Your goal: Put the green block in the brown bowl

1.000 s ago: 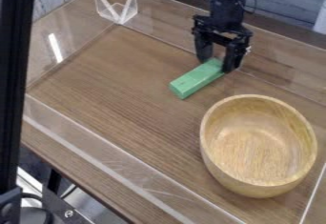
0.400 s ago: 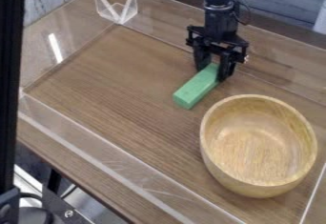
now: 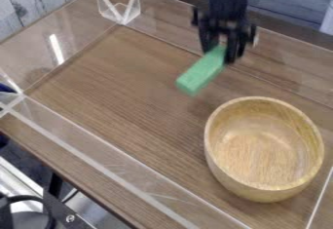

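Claw (image 3: 224,50): black, pointing straight down, jaws clamped on the upper end of the green block (image 3: 202,72).

Green block: a flat bar hanging clear of the bench (image 3: 104,87), tilted, its long axis running from the claw down toward the lower left of the view; blurred in the picture.

Brown bowl (image 3: 266,147): empty, standing on the bench toward the lower right, well apart from the block; judged the direction the carry must take.

Arm: a dark column rising from the claw out of the top edge.

Clear walls (image 3: 78,126): enclosing the bench.
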Available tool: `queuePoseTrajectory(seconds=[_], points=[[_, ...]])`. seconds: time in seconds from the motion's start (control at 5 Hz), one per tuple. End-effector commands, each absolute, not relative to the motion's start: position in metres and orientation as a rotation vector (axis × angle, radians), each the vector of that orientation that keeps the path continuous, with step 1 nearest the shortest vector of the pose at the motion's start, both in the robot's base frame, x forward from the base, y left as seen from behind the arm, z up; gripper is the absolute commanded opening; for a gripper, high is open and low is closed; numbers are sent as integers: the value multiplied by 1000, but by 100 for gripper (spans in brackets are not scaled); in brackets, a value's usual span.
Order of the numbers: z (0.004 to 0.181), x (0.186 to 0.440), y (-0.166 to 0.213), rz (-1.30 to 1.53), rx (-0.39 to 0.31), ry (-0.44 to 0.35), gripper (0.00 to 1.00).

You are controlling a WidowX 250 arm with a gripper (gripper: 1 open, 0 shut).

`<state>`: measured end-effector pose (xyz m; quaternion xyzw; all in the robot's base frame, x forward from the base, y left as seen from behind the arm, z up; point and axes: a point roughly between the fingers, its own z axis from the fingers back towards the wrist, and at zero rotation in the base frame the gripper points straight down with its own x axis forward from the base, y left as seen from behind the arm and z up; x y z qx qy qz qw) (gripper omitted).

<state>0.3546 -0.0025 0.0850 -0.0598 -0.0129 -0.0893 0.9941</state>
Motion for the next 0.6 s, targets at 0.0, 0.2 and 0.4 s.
queuePoseTrajectory(seconds=[0.0, 0.2, 0.4], points=[[132, 340, -20, -263, -131, -140, 0], [133, 334, -48, -303, -142, -151, 0], [119, 326, -87, -351, -148, -144, 0]])
